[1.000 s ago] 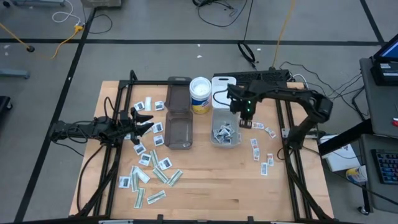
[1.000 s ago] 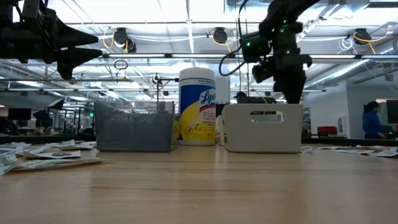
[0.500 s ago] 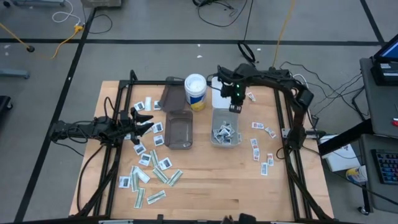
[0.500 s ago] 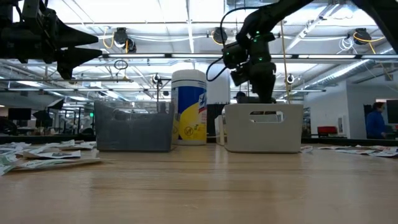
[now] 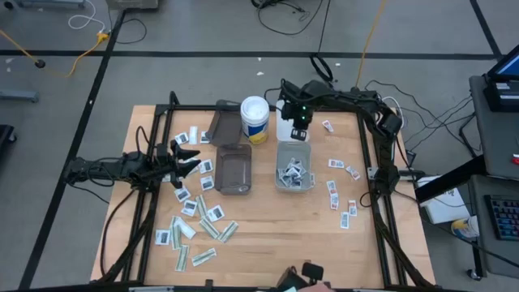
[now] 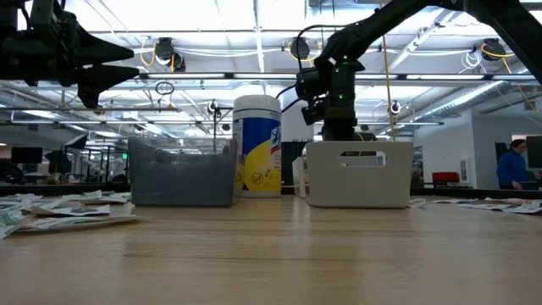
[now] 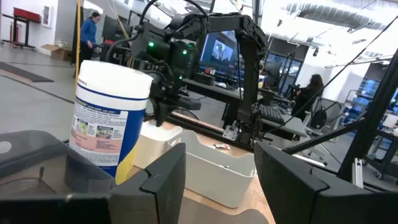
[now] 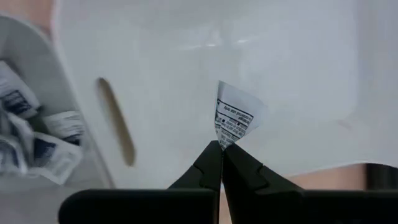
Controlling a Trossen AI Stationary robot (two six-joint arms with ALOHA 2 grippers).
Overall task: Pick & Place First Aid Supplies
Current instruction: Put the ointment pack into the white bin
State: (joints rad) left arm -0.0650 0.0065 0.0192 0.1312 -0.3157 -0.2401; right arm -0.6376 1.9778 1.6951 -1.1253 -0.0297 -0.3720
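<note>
My right gripper [image 5: 298, 132] hangs fingers-down over a white lid [image 5: 289, 113], just beyond the far end of the pale bin [image 5: 293, 167] that holds several first aid packets. It is shut on one small white packet with dark print [image 8: 233, 118]. More packets lie scattered flat on the table at the left [image 5: 195, 212] and at the right [image 5: 337, 191]. My left gripper [image 5: 188, 158] waits open above the left packets and holds nothing. My right gripper pinches the packet by its lower corner [image 8: 224, 140] between the tips of its two fingers. The fingers come from above, pointing down. The packet sticks out past the fingertips, lifted clear above the white lid.
A smoky bin [image 5: 233, 170] stands left of the pale bin, with a dark lid [image 5: 224, 123] beyond it. A wipes canister [image 5: 254, 119] stands upright between that lid and the white lid. Black frame rails [image 5: 375, 162] run along both table sides.
My right gripper, shut throughout, has moved from the pale bin's right side toward the far edge and left, and now hangs over the white lid. The wipes canister has turned and shifted a little to the left. The dark lid has skewed.
</note>
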